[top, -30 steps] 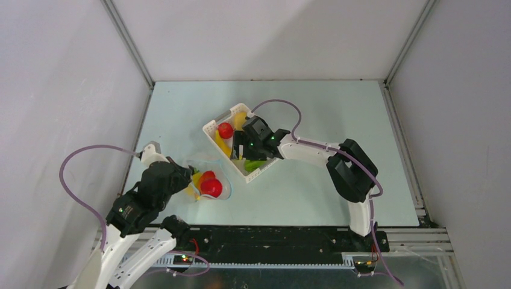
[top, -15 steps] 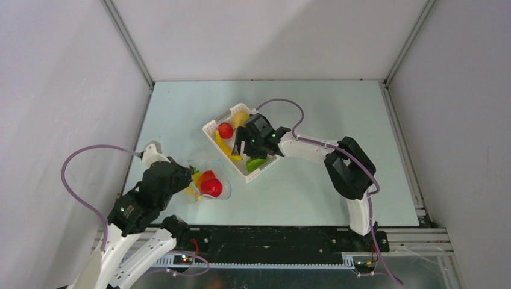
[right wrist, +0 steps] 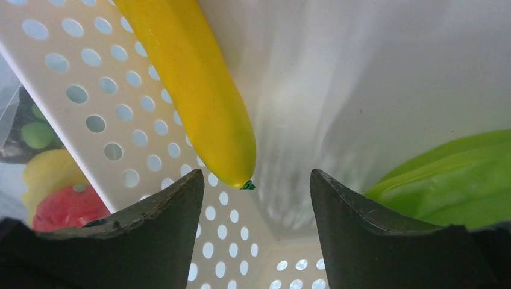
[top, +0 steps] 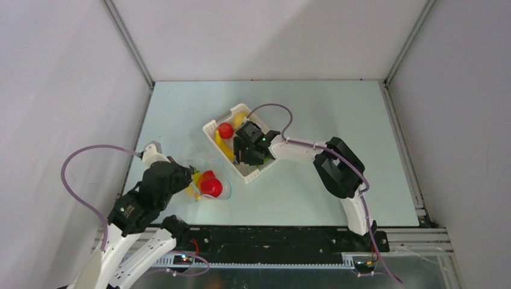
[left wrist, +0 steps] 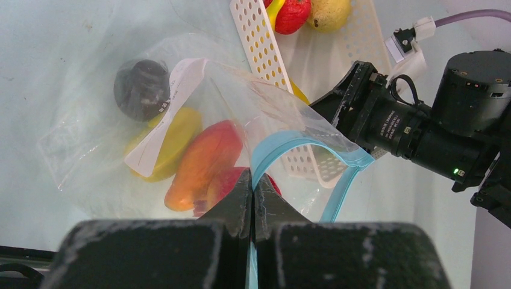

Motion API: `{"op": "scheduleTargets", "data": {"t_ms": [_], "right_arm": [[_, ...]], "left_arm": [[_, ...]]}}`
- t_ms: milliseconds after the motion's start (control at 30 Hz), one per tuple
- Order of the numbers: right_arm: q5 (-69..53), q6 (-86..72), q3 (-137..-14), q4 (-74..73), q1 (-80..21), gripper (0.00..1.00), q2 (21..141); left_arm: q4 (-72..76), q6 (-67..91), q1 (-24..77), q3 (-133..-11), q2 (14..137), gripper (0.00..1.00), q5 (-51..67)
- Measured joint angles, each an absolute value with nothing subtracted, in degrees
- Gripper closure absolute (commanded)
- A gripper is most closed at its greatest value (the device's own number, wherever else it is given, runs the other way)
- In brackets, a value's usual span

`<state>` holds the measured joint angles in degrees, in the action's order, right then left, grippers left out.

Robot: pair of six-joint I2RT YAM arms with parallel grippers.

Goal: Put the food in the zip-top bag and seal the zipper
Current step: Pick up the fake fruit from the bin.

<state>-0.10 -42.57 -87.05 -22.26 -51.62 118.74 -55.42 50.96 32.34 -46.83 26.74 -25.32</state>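
The zip-top bag (top: 211, 188) lies at the front left, mouth open; in the left wrist view its clear wall (left wrist: 90, 138) shows a dark round fruit, a yellow piece (left wrist: 172, 139), an orange-red mango (left wrist: 205, 158) and a red apple. My left gripper (left wrist: 253, 180) is shut on the blue zipper (left wrist: 339, 194). My right gripper (right wrist: 256, 180) is open inside the white basket (top: 212, 127), its fingers either side of the tip of the yellow banana (right wrist: 199, 84). A green piece (right wrist: 446, 174) lies by the right finger.
The basket also holds a red apple (top: 226, 130) and a yellow lemon (top: 240, 118) at its far end. The perforated basket wall (right wrist: 120, 120) stands close to my right gripper's left finger. The bag lies just beyond that wall.
My right gripper has moved down inside the basket, to the banana's tip. The left gripper and the bag have not moved.
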Motion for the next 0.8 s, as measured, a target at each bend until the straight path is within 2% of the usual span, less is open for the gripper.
{"op": "scheduleTargets", "data": {"t_ms": [267,433,667,733,800], "right_arm": [[2.79,-38.87,-90.48,-25.89,-52.36,0.40,120.27],[0.01,-36.77,-90.56,-24.49,-52.34,0.51,121.34],[-6.04,-35.70,-90.30,-19.75,-51.75,0.91,121.67],[-6.94,-35.68,-89.76,-18.63,-51.53,0.99,121.67],[-7.64,-35.81,-88.75,-17.61,-51.24,1.00,121.64]], "left_arm": [[-55.40,50.96,32.34,-46.83,26.74,1.00,-25.30],[-55.40,50.94,32.34,-46.83,26.74,1.00,-25.30],[-55.37,50.57,32.34,-46.83,26.92,1.00,-25.32],[-55.37,50.54,32.34,-46.83,27.20,1.00,-25.32],[-55.29,50.54,32.34,-46.83,27.62,1.00,-25.32]]}}
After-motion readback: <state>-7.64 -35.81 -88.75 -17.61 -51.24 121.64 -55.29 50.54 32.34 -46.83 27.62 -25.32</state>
